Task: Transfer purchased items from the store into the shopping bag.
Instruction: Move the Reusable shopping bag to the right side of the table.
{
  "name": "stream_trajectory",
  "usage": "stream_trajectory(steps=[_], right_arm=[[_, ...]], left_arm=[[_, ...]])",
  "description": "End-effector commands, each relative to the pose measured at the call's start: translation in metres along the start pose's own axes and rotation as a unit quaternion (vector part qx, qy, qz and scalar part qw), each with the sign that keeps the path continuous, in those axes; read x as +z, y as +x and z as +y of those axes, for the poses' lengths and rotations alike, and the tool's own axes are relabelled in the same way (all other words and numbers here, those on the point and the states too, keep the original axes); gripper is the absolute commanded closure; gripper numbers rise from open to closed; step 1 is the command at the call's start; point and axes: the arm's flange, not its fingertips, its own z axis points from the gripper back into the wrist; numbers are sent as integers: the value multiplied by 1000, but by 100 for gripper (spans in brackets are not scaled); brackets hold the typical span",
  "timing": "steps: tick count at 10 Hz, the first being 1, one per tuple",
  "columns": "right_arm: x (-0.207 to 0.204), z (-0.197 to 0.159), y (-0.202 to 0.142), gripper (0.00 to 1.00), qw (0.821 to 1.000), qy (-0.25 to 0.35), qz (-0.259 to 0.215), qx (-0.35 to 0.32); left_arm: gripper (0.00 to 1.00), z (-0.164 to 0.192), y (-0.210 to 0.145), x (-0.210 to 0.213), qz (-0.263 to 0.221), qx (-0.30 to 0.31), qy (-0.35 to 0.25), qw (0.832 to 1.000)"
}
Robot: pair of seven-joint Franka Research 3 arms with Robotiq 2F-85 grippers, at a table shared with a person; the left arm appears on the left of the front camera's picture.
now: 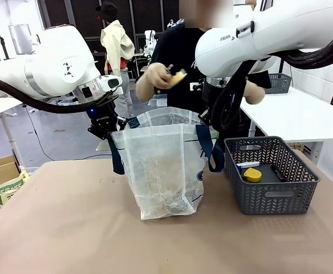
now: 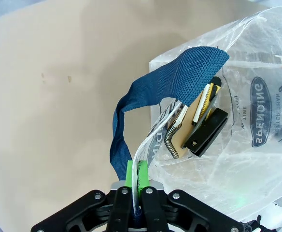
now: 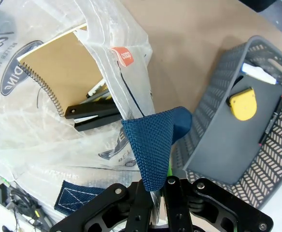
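The shopping bag [image 1: 163, 171], translucent with navy straps, stands upright mid-table with its mouth held wide. My left gripper [image 1: 106, 131] [image 2: 135, 168] is shut on the bag's left rim beside a navy strap [image 2: 179, 79]. Over at the opposite rim, my right gripper [image 3: 156, 187] is shut on the plastic by the other strap [image 3: 153, 145]. Inside the bag lie a brown spiral pad [image 3: 66, 72], a black stapler-like piece [image 3: 95, 116] and a yellow-and-black handle [image 2: 209, 96]. The store [image 1: 269, 177], a dark grey lattice basket, holds a yellow puck [image 1: 252, 174] [image 3: 242, 104] and a white stick [image 1: 247, 164] [image 3: 259, 73].
A person behind the bag holds a small yellow item [image 1: 178, 76] in one hand above its mouth. A dark pen [image 3: 272, 118] lies in the basket too. Bare brown tabletop [image 1: 69, 228] stretches left and in front of the bag.
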Motion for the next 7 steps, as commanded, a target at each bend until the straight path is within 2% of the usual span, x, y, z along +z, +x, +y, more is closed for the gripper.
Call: stream_trajectory(steps=[1,7], right_arm=[[1,-1,0,100,1000,0,0,0],[1,-1,0,100,1000,0,0,0]], left_arm=[[100,2,0,0,0,1,1,1000],[100,2,0,0,0,1,1,1000]])
